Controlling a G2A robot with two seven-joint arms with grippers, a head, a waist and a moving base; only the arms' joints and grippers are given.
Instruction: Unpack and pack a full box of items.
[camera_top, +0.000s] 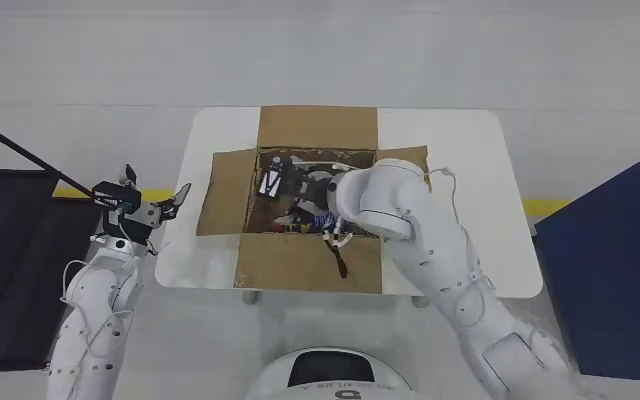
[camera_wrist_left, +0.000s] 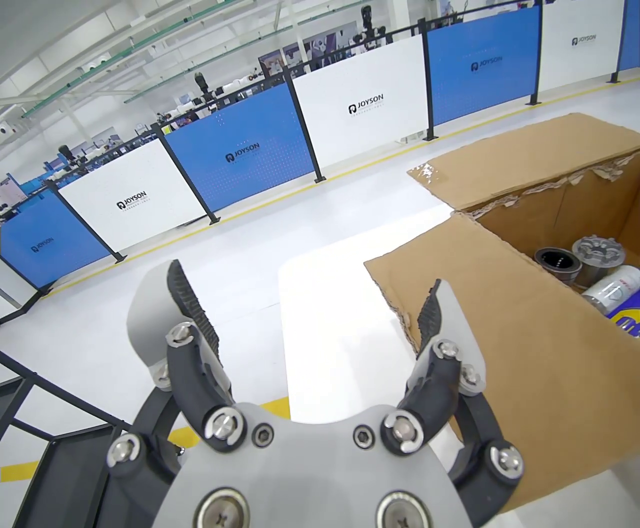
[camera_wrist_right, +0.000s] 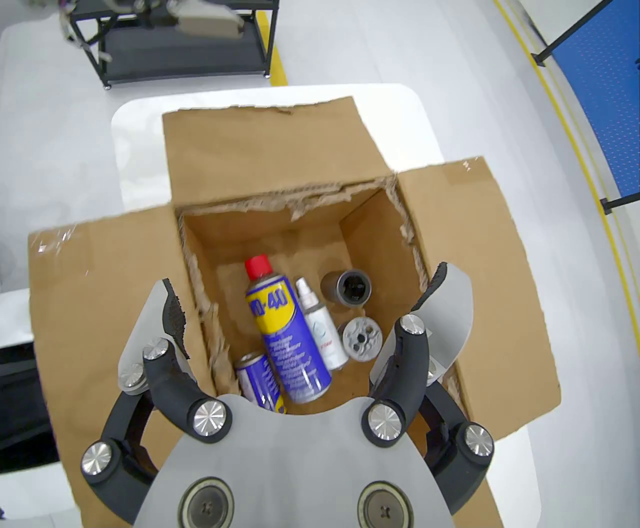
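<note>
The left arm (camera_top: 95, 300) rises along the lower left of the top view, and the left claw (camera_top: 155, 185) sits at mid-left, fingers spread wide and holding nothing. The right arm (camera_top: 440, 260) crosses from lower right to centre frame with its elbow bent. The right claw (camera_wrist_right: 305, 277) points downward, fingers wide apart and empty.

Box (camera_wrist_right: 260, 165): matt brown cardboard, ragged torn rim. Spray can (camera_wrist_right: 287, 340): glossy metal, red plastic cap (camera_wrist_right: 258, 266). Bottle (camera_wrist_right: 324, 332): white plastic. Cylinder (camera_wrist_right: 352, 287): dull grey metal. Tabletop (camera_wrist_right: 140, 130): smooth glossy white. Right gripper (camera_wrist_right: 305, 284): brushed metal plates, rough black pads (camera_wrist_right: 174, 314).
</note>
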